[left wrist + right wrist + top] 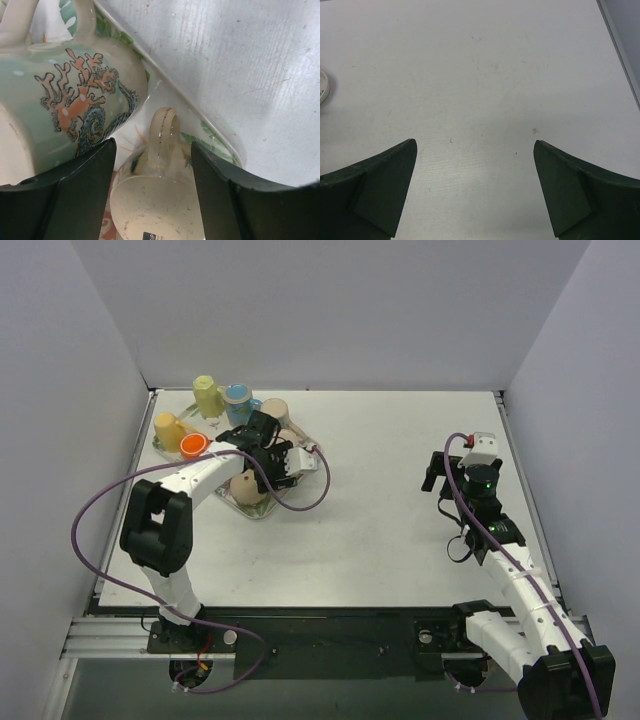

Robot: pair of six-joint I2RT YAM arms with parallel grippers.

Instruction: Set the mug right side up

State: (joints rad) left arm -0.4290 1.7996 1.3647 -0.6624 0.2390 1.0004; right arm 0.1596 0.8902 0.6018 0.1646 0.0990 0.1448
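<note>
Black fingers [85,192] of left gripper [152,147] spread wide, straddling the cream mug [155,207], seemingly base up, on floral tray [214,136] at the far left. Whether the fingers touch it is unclear. Dragon mug [75,100] sits just beside it. Right gripper [475,150] gapes wide above white table [485,75], well apart.

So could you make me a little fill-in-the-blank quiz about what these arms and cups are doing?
1. The open fingers of the left gripper straddle a small cream mug; the large mug beside it bears a painted ___.
2. The right gripper hangs over bare table with its fingers ___.
3. In the far row, the middle cup, between the yellow cup and the tan cup, is ___.

Missing words: dragon; open; blue.
</note>
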